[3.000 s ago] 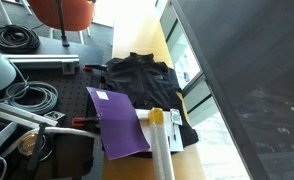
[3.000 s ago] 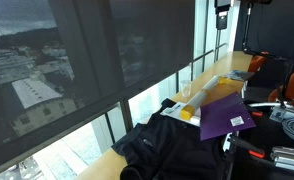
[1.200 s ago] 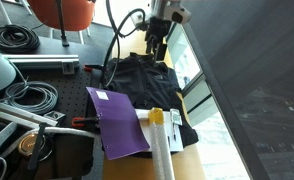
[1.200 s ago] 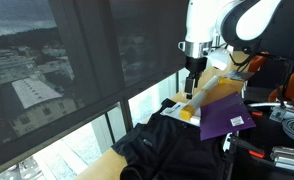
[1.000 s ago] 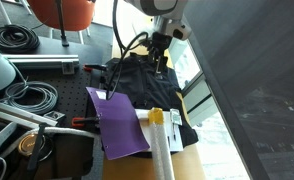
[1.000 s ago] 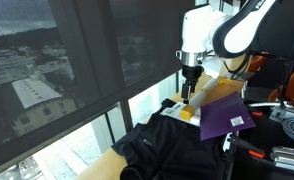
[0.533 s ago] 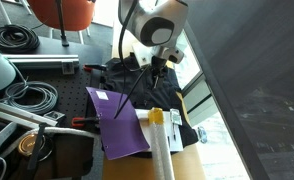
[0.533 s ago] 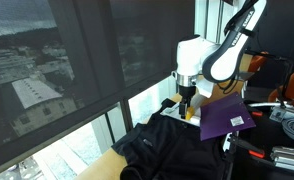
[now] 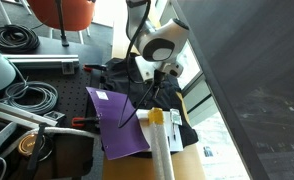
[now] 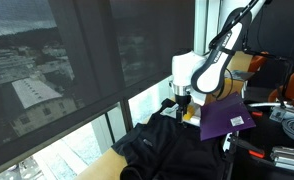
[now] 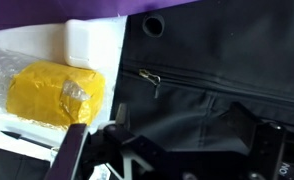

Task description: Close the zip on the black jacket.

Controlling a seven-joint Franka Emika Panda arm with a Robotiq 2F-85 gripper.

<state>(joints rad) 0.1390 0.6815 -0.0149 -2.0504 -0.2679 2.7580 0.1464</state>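
**Hand spread low over the black jacket, lining up on the zip**

Your two-fingered hand (image 11: 167, 150) hangs with its fingers (image 11: 72, 152) wide apart and nothing between them, low over the large soft black fabric jacket (image 11: 227, 60). That is probably so the jaws can straddle the thin dark zip (image 11: 150, 78), whose small pull lies just ahead in the wrist view. The jacket lies spread on the pale wooden desk (image 9: 190, 163), which leaves the zip reachable from above. Beyond it, the yellow plastic-wrapped lump (image 11: 57, 95) and flat purple folder (image 9: 117, 122) sit at the jacket's edge, so steer clear of them.
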